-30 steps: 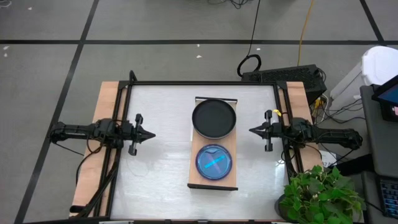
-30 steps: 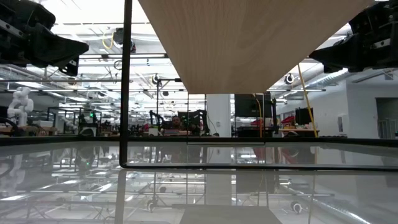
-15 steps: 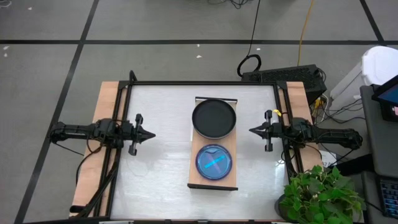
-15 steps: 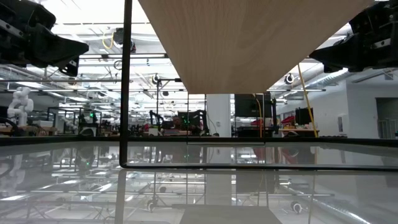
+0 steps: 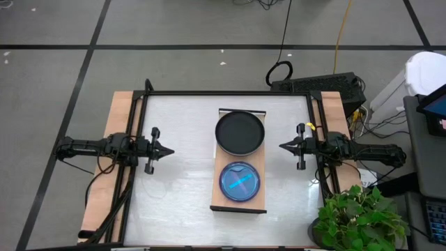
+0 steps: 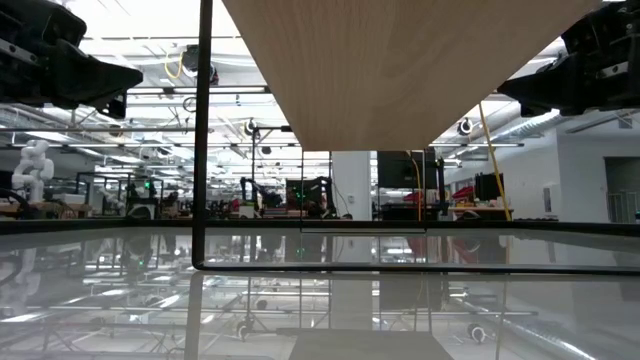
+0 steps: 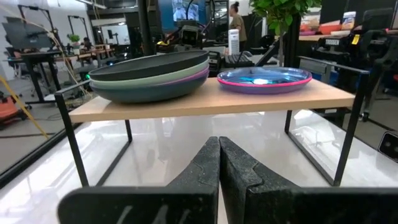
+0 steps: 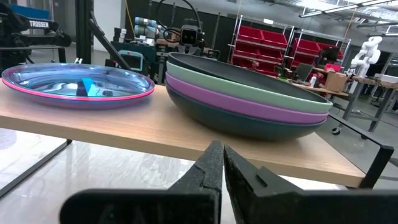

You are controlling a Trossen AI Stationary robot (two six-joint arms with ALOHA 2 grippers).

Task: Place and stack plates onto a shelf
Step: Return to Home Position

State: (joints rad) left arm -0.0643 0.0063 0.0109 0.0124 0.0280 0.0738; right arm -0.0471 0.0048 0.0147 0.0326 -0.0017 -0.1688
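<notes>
The light-wood shelf (image 5: pixel 239 199) stands mid-table on thin dark legs (image 7: pixel 74 152). On its far half rests a nested stack of large plates (image 7: pixel 152 74), black on top, then sage-green and purple over a dark one. On its near half a cyan-blue plate lies on a pink one (image 7: pixel 264 79). My left gripper (image 5: pixel 169 150) hovers shut at the table's left, pointing level at the shelf. My right gripper (image 5: pixel 282 146) hovers shut at the right, also pointing at it. Both are well clear of the shelf and hold nothing.
A black frame (image 5: pixel 223 93) borders the white tabletop (image 5: pixel 181 188), with wooden strips along its left and right sides. A potted plant (image 5: pixel 359 217) stands at the near right corner. There is bare tabletop on both sides of the shelf and beneath it (image 6: pixel 320 300).
</notes>
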